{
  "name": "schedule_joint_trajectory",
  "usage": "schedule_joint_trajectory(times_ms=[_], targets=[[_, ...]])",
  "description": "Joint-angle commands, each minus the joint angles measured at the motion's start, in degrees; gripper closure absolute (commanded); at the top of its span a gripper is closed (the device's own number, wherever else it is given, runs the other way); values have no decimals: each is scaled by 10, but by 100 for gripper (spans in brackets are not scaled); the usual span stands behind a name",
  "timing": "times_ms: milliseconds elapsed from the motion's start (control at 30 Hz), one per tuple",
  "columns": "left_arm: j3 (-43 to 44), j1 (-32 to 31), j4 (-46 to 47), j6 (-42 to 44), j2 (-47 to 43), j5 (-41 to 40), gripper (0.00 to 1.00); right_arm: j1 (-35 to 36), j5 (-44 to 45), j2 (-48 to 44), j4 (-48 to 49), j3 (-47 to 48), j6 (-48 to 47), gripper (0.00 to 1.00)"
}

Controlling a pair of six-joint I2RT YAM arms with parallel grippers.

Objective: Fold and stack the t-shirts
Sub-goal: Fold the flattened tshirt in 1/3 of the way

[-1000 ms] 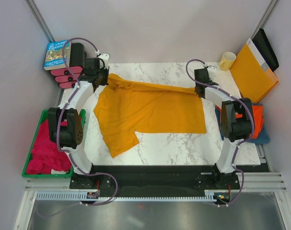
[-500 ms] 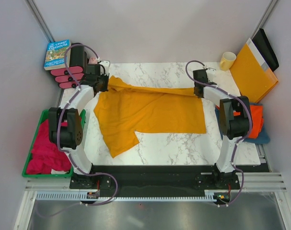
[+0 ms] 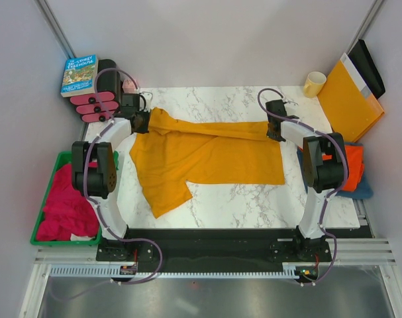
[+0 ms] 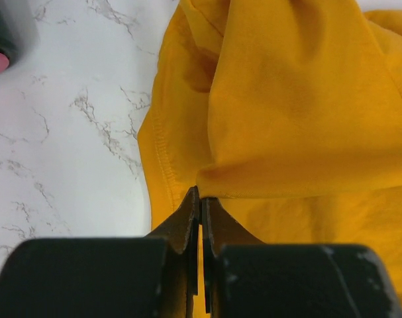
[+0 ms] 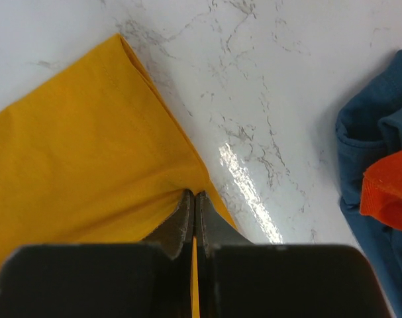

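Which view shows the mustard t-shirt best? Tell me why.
Top external: the whole mustard t-shirt lies in frame. Left wrist shows only a bunched edge in the left claw; right wrist only a corner in the right claw.

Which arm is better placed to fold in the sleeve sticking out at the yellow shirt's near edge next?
Left, probably: the sleeve lies on its side. The left gripper and right gripper both pinch the yellow shirt along its far edge, but the right would reach across it.

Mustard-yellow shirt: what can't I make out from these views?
- Top view: pinched corners of the mustard-yellow shirt, under the left end effector and right end effector.
- Top view: blue shirt and orange-red shirt, partly behind the right arm.
- Wrist views: most of the shirt, cut off by edges.
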Motion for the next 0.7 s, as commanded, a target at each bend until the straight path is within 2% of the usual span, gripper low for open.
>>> schedule_joint_trajectory(times_ms=[0,133,200,233,300,333,433,500,567,600,633,667], targets=[[16,7,-12,25,10,-13,98,-1,2,7,-29,-13,20,100],[19,7,-14,32,21,-17,97,-1,4,6,-33,-13,17,100],[28,7,-14,32,21,-18,84,-1,4,-1,-23,-11,15,100],[32,8,-13,29,15,-17,65,-1,9,-22,-9,-16,9,83],[41,8,-7,23,4,-10,42,7,22,-51,25,-24,-1,68],[43,8,-1,17,-8,-10,29,10,23,-71,33,-21,-5,50],[69,8,0,0,-20,-3,10,26,28,-88,25,17,-25,19],[91,8,-6,-12,-28,-2,7,34,25,-93,18,39,-39,13],[109,8,-16,-28,-25,40,8,39,4,-96,21,47,-43,16],[123,6,-18,-35,-21,49,10,38,-12,-88,24,50,-40,22],[131,3,-20,-37,-14,55,14,40,-19,-81,26,55,-35,49],[139,1,-21,-37,-6,62,16,39,-26,-71,26,68,-33,66]])
